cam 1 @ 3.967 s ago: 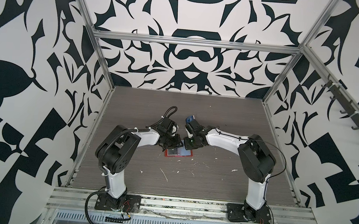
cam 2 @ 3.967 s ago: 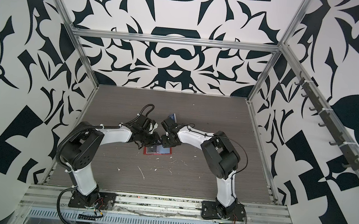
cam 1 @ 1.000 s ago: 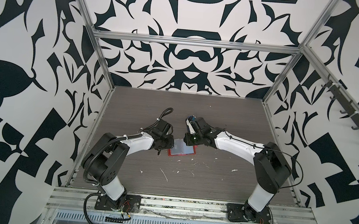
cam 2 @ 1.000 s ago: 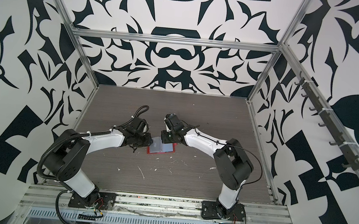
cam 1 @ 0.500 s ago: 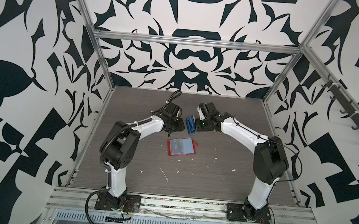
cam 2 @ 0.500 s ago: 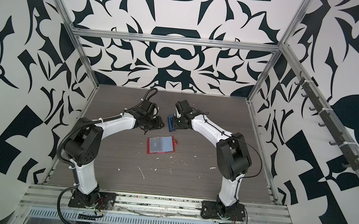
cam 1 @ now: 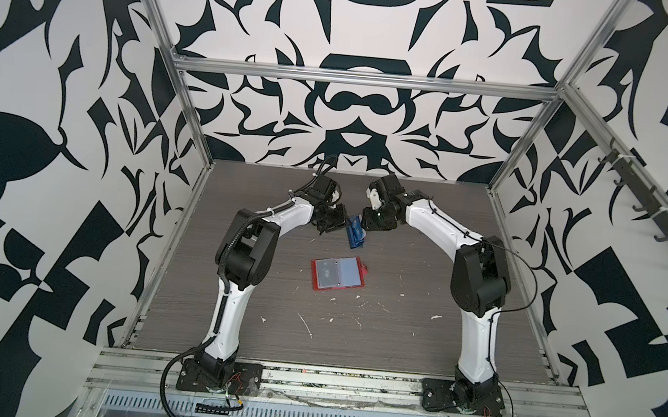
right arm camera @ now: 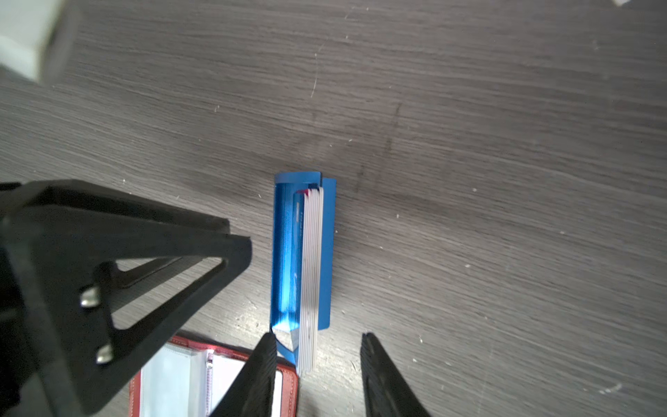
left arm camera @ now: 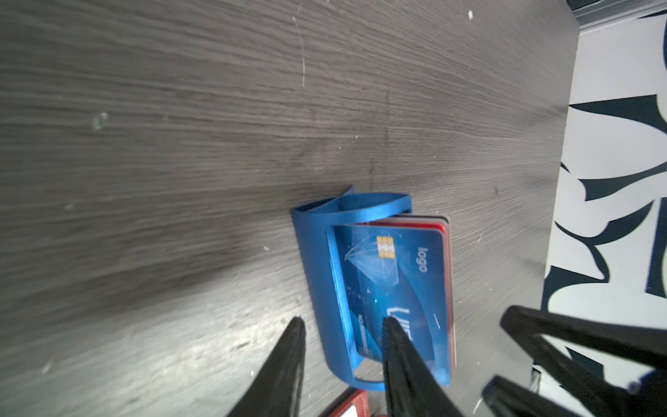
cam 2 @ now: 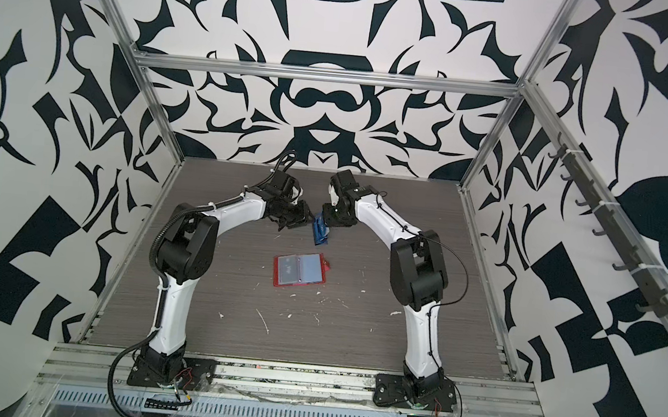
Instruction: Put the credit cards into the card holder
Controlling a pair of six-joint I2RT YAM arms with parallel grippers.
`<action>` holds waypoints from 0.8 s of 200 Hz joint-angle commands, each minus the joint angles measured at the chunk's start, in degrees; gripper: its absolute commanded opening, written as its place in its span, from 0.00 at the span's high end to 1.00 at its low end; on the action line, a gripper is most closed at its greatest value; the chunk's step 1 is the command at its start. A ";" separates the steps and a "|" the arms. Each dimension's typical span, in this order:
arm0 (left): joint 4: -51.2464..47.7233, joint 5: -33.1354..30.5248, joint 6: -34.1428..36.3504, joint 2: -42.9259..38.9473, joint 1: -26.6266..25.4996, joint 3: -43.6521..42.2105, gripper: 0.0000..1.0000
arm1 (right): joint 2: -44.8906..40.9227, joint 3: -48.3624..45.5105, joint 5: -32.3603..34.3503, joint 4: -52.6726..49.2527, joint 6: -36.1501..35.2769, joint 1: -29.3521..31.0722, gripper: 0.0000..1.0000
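Note:
The credit cards (left arm camera: 397, 274) stand on edge in a blue rack (cam 1: 355, 236) (cam 2: 321, 231), a blue one in front and red and white edges behind. From above, their pale edges (right arm camera: 312, 270) show as a tight stack. The card holder (cam 1: 338, 273) (cam 2: 299, 273) lies open on the table nearer the front, red with clear sleeve pages up. My left gripper (left arm camera: 343, 321) (cam 1: 328, 225) is open at the rack's left side. One of its fingers crosses in front of the blue card. My right gripper (right arm camera: 318, 337) (cam 1: 368, 223) is open just over the stack's end, holding nothing.
The blue rack (right arm camera: 288, 252) stands mid-table toward the back wall. The two grippers face each other closely across it; the left gripper's frame (right arm camera: 162, 252) fills one side of the right wrist view. Small white scraps (cam 1: 306, 326) dot the wood table in front.
Both arms have drawn away from the card holder and moved back to the blue rack. Both grippers have opened wider.

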 commanded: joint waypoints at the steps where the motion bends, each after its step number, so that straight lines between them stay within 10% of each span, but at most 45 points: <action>1: -2.03 3.16 -1.00 2.15 0.18 2.25 0.61 | -0.12 3.58 -1.49 -2.12 -1.10 -0.29 0.57; 160: -4.68 5.97 -5.57 8.77 0.52 5.43 0.74 | 6.41 10.41 -3.79 -5.02 -1.18 -0.64 0.56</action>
